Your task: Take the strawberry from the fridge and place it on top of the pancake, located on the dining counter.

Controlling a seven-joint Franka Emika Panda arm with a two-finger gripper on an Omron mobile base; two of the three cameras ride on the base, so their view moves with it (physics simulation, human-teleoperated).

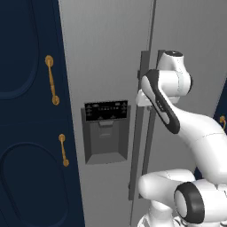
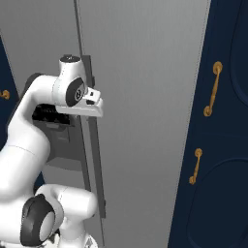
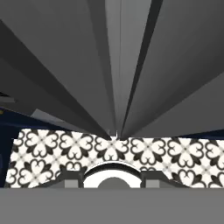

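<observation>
Tool (image 2: 99,107) at fridge (image 2: 140,97) handles, doors closed

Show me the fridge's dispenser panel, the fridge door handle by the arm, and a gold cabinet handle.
dispenser panel (image 1: 106,111), left base view, its dark display strip
fridge door handle (image 2: 97,160), right base view, mid bar
gold cabinet handle (image 1: 52,80), left base view, its shaft

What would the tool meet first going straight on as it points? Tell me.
Likely the lower front of the doors or the handles of the tall light-grey fridge: the tool points down along the door seam between the long dark-grey handles. Depth is unclear.
</observation>
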